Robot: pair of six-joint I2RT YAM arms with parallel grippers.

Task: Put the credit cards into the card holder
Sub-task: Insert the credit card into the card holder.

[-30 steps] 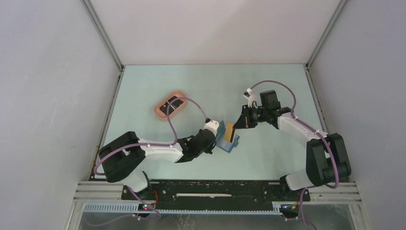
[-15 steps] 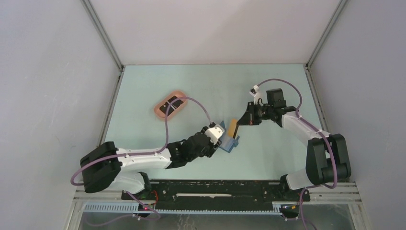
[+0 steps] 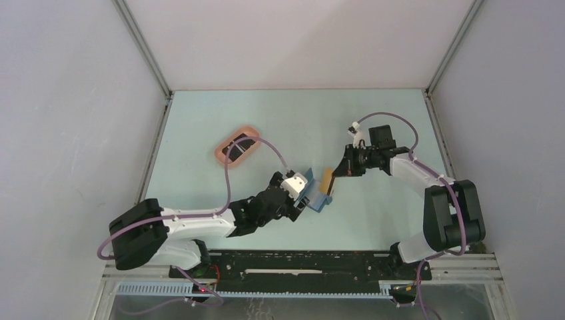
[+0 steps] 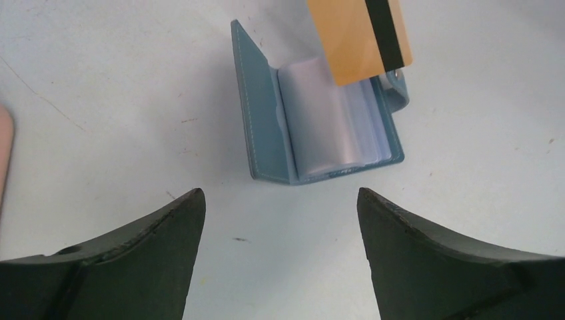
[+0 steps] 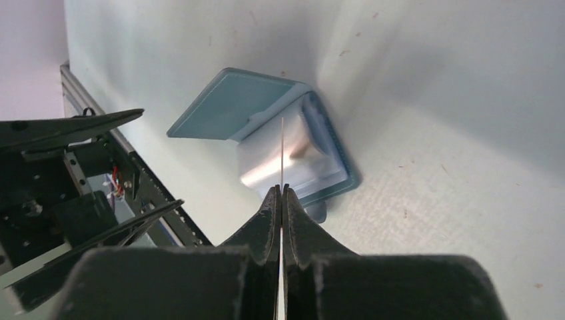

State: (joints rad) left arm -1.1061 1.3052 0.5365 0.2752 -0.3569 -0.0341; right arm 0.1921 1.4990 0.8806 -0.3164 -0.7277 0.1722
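The blue card holder [image 3: 320, 200] lies open on the table, cover [image 4: 260, 120] raised to one side and clear inner pockets [image 4: 336, 127] showing. My right gripper [image 3: 340, 171] is shut on an orange-tan credit card [image 4: 350, 37] with a dark stripe. The card hangs edge-down over the pockets, and I cannot tell whether it touches them. In the right wrist view the card [image 5: 282, 150] is a thin line leaving my shut right gripper [image 5: 281, 190]. My left gripper [image 4: 280, 193] is open just short of the holder with nothing between its fingers. Black credit cards [image 3: 242, 145] lie in a pink tray.
The pink oval tray [image 3: 220, 151] sits at the back left of the pale green table [image 3: 373, 220]. Grey walls close the table in on three sides. The black mounting rail [image 3: 300, 263] runs along the near edge.
My left gripper has opened, let go of the card holder and backed off a little. My right gripper has moved the orange card slightly to the right.
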